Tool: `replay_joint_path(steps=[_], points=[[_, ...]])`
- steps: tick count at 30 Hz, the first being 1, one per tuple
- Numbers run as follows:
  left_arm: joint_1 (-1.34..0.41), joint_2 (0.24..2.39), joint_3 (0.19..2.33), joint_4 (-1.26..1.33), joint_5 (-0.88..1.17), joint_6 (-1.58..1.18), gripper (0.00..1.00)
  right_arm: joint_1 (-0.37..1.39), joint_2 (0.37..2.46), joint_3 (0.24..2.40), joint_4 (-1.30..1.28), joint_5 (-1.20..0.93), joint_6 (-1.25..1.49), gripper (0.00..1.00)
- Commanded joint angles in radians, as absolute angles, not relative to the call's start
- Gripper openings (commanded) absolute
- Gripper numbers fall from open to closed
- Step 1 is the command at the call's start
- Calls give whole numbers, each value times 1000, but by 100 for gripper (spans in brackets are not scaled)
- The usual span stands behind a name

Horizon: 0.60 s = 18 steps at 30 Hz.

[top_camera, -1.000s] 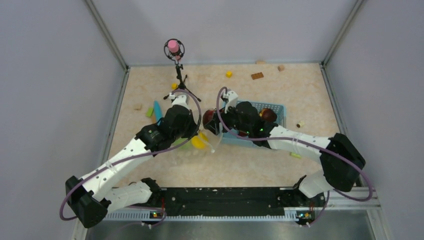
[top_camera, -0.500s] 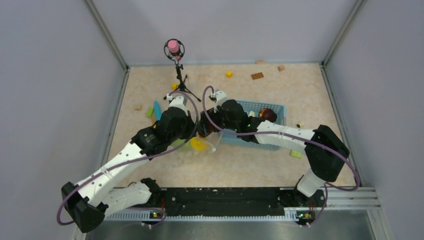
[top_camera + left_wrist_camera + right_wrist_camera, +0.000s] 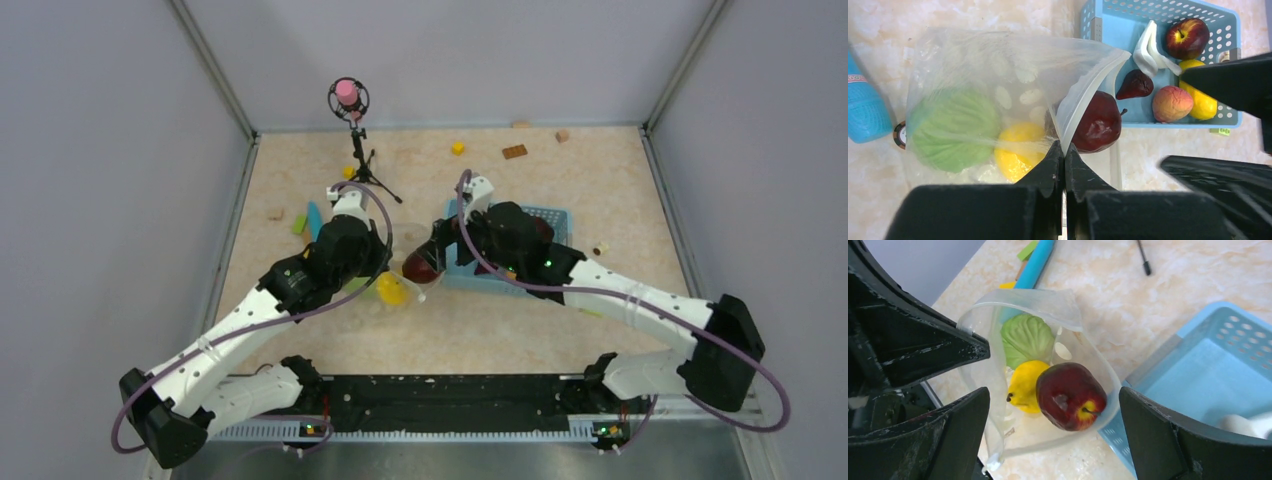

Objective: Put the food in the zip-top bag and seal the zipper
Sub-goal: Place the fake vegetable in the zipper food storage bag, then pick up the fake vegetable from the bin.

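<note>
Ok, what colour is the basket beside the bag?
Light blue; the basket shows best in the left wrist view.

Just left of the light-blue plastic mesh basket sits the clear dotted plastic zip-top bag pinched by my left pincer, holding a green round fruit farthest from the basket, a yellow fruit nearer, a dark red apple nearest.

**Bystanders on the marble tabletop**

A light-blue mesh basket sits right of centre on the tabletop. A pink-headed microphone stands on a black tripod. 1 yellow block and 1 brown block lie near the far wall. A blue tube lies beside a green block.
</note>
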State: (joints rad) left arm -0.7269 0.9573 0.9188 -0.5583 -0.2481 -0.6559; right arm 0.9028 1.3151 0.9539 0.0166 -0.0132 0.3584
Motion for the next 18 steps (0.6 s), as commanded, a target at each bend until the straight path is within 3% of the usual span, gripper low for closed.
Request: replay_joint_path(steps=[1, 9, 18], points=[[-724, 932, 914, -536, -295, -665, 0, 898, 1184, 912, -98, 156, 364, 99], [-724, 928, 914, -538, -295, -666, 0, 764, 1106, 823, -224, 249, 533, 99], [-724, 926, 916, -543, -302, -667, 0, 761, 1268, 878, -296, 352, 611, 99]])
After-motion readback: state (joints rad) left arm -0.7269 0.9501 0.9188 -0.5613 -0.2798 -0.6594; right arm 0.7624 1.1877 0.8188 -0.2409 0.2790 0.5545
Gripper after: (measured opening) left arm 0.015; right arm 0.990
